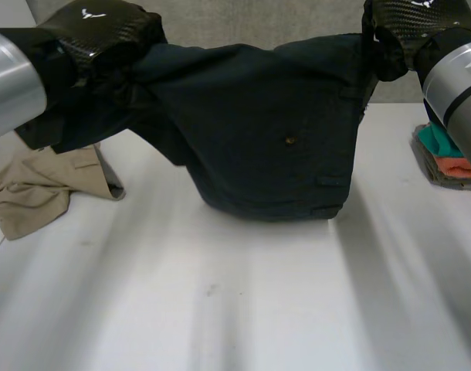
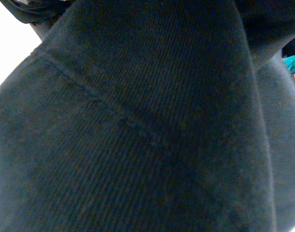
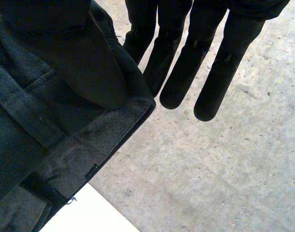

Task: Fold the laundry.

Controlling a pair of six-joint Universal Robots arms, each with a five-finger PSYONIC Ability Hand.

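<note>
Dark navy trousers (image 1: 266, 131) hang stretched between my two raised hands, their lower fold resting on the white table (image 1: 235, 309). My left hand (image 1: 96, 31) is up at the cloth's left end, where the fabric bunches into it. The left wrist view has the dark weave (image 2: 138, 135) right against it, with a seam running across. My right hand (image 3: 186, 63) holds the waistband corner (image 3: 65, 159): the thumb (image 3: 84, 63) presses the cloth against the straight fingers. In the head view the right hand (image 1: 409, 23) sits at the garment's upper right corner.
A crumpled beige garment (image 1: 35, 193) lies on the table at the left, partly under the left arm. A stack of folded teal and orange clothes (image 1: 444, 154) sits at the right edge below the right arm. A grey wall stands beyond the table.
</note>
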